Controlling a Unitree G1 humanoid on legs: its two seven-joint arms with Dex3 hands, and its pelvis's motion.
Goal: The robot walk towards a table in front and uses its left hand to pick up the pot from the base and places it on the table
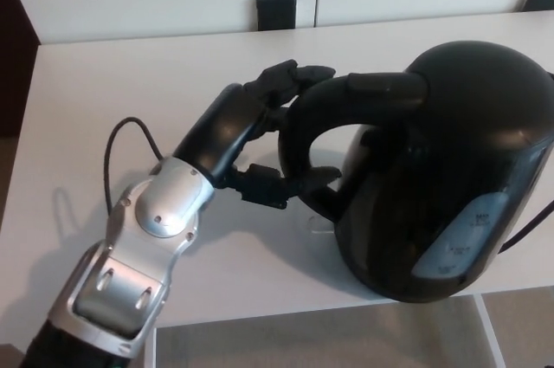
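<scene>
- While the left hand (234,125) comes in from the lower left, it's open around the pot's handle (299,130): fingers (290,74) over the top of the loop, thumb (277,184) in from below.
- Silver wrist (169,203) and forearm slope down to the bottom-left corner.
- Pot (441,169): glossy black dome filling the right side, handle facing left toward the hand, pale level window (463,242) low on its flank.
- Its bottom overlaps the near edge of the white table (130,65); can't tell whether it rests there or hangs clear.
- Thin black cable (130,119) loops over the tabletop just left of the arm.
- Second cable (528,229) runs out from behind the pot at the right edge.
- Dark block (275,11) at the table's far edge; can't make out what it is.
</scene>
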